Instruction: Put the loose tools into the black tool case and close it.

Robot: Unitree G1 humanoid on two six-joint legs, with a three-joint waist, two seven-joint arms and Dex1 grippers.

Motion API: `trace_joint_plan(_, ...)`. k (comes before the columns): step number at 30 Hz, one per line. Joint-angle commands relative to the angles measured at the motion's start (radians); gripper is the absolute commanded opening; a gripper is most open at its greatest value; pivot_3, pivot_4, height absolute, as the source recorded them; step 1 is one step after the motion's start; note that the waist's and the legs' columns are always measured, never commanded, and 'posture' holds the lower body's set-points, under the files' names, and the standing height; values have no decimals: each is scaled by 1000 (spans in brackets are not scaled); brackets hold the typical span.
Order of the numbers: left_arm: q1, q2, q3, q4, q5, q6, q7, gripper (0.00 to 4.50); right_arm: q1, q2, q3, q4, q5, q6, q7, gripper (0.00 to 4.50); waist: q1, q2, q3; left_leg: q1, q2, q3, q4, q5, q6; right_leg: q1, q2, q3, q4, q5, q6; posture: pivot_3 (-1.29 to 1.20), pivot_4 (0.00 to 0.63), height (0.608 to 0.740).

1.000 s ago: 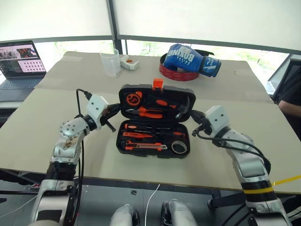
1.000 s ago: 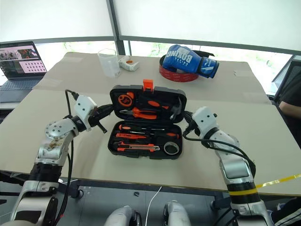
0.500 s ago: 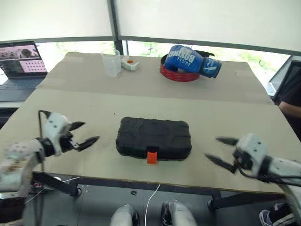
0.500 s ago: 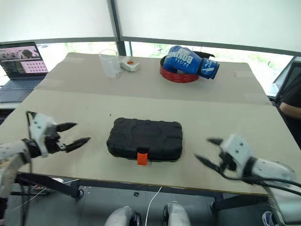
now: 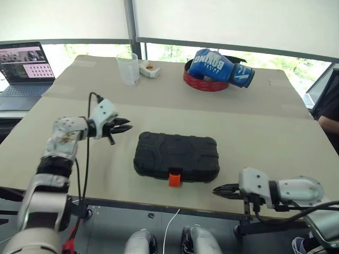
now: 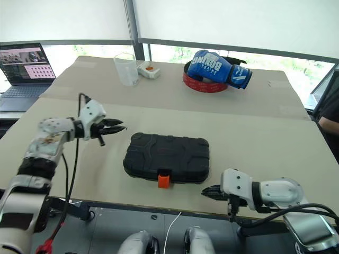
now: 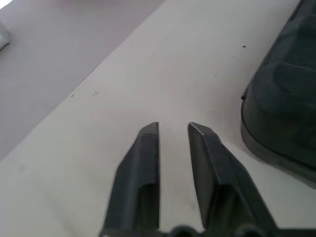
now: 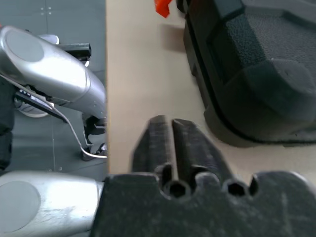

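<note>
The black tool case [image 5: 176, 155] lies shut in the middle of the table, its orange latch [image 5: 174, 178] facing the front edge. The loose tools are out of view. My left gripper [image 5: 127, 125] hovers just left of the case's far left corner, pointing at it, shut with nothing held. In the left wrist view its fingers [image 7: 143, 163] stand close and parallel, with the case's corner [image 7: 286, 98] beside them. My right gripper [image 5: 216, 191] lies at the table's front edge, right of the latch, pointing left, shut and empty. The right wrist view shows the case's corner [image 8: 256, 59] close by.
A laptop [image 5: 24, 69] sits at the far left. A clear plastic cup [image 5: 127, 69] and a small white object [image 5: 149, 69] stand at the back. A blue boxing glove [image 5: 220, 66] rests on a red ring [image 5: 201, 83]. A person [image 5: 331, 111] is at the right edge.
A second ago the case lay open with tools in it; it is shut now. Both grippers, open half a second ago, have shut. The left swung in toward the case, the right drew nearer the front edge.
</note>
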Motion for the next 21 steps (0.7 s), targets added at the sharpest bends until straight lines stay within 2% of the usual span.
trace_joint_plan(1,-79,-42,-25,124,57,-134,-2,64,-55,18,53,16,-42,-24,-4,0,-2,0,0,0,0,0,0,0,0,0,0,0,0,0,1,0,150,714)
trace_joint_plan(3,-95,-65,-49,159,82,-177,-20,64,-88,32,82,28,-64,-22,-14,0,-3,0,0,0,0,0,1,0,0,0,0,0,0,-2,4,0,150,714)
trace_joint_plan(8,-45,-60,-103,121,97,-239,-201,64,-258,110,75,189,-159,-7,-147,0,-13,-1,0,-1,5,-1,9,0,0,0,-3,0,3,-4,7,0,150,714)
trace_joint_plan(12,37,-30,-109,-54,39,-135,-352,64,-329,148,50,306,-187,-19,-211,0,-18,0,0,-1,4,0,10,-1,1,0,-5,2,6,-3,8,0,150,714)
trace_joint_plan(18,70,29,-26,-291,-33,19,-347,64,-281,114,0,253,-124,1,-156,0,-16,0,0,-7,4,0,11,-1,1,-7,-4,1,11,-3,4,0,150,714)
trace_joint_plan(21,43,51,14,-409,-119,194,-364,64,-214,62,-56,153,-70,42,-112,0,-13,0,1,-8,4,0,12,-1,1,-9,-4,2,13,-3,3,0,150,714)
